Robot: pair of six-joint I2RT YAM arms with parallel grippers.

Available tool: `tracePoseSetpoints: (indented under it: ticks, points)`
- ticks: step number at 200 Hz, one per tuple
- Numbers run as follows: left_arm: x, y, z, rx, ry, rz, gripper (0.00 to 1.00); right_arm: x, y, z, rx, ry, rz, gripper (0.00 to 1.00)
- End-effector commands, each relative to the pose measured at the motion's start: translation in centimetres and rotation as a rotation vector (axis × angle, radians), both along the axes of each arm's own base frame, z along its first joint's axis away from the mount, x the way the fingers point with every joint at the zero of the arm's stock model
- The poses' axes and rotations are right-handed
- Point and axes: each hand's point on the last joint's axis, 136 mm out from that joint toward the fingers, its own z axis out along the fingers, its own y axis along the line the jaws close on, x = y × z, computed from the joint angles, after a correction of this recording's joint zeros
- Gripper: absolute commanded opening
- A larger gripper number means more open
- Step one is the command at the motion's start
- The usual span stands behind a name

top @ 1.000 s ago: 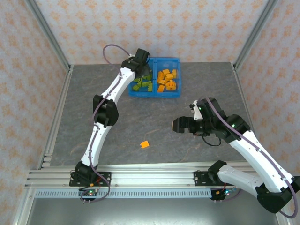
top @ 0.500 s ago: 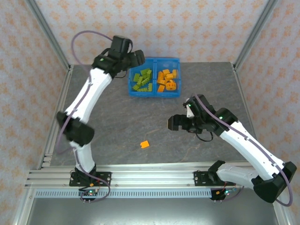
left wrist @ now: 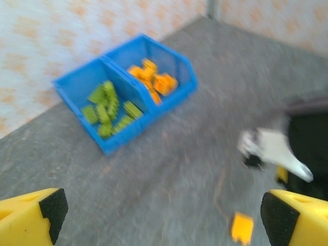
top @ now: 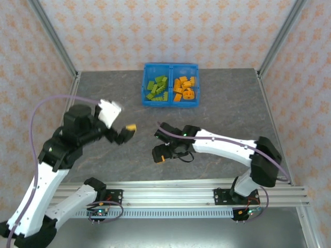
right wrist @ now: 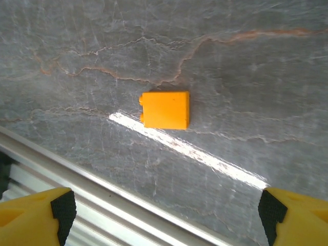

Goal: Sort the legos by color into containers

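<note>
Hanging spread wide above the table [right wrist: 246,61], grips nothing with the right fingers [right wrist: 36,212]. Frames one orange brick [right wrist: 165,110] in the gap between them, a little ahead of the tips, flat on the table and touching neither. Reads as a lining-up for a straight drop: centred for closing both tips on opposite sides of the brick at once. Cannot tell the height of the tips above the brick. Has the rail [right wrist: 77,169] just behind the tips, so little room for coming at the brick from that side.

Holds the left fingers [left wrist: 31,215] equally wide, nothing between them either. Points them across the table at the bin [left wrist: 77,84], well ahead and toward their left. Finds green bricks [left wrist: 105,110] in the compartment on these fingers' left and orange bricks [left wrist: 154,82] in the one on their right, a wall between. Sets these fingers well apart from the right ones, probably to give room over the loose brick.

Judged nearly finished: colours already split in the bin, one orange brick out on the table. Calls next for a lowering, a pinch, then a long carry ahead to the orange compartment. Risks a skid or a tilt from one tip landing first on so small and smooth a brick.
</note>
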Motion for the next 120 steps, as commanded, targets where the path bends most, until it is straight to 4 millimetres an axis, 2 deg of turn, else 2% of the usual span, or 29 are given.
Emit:
tracePoseSetpoints:
  ticks: [1, 21, 48, 92, 120]
  points:
    - [-5.8, -1.0, -4.9, 0.156, 0.009, -0.317, 1.0, 1.0, 2.2, -0.8, -0.01, -0.055, -0.01, 0.93]
    - [-9.1, -0.7, -7.7, 0.198, 0.024, -0.438, 1.0, 1.2, 2.5, -3.0, -0.077, -0.073, -0.002, 0.91]
    - [-11.4, -0.4, -9.6, 0.228, 0.054, -0.521, 1.0, 1.8, 2.6, -5.9, -0.158, -0.086, -0.008, 0.87]
    - [-11.3, -0.5, -10.7, 0.217, 0.087, -0.512, 1.0, 2.0, 3.7, -8.7, -0.186, -0.052, -0.012, 0.76]
    - [-11.1, -0.7, -10.8, 0.211, 0.083, -0.517, 1.0, 2.0, 3.3, -9.9, -0.228, -0.048, -0.033, 0.61]
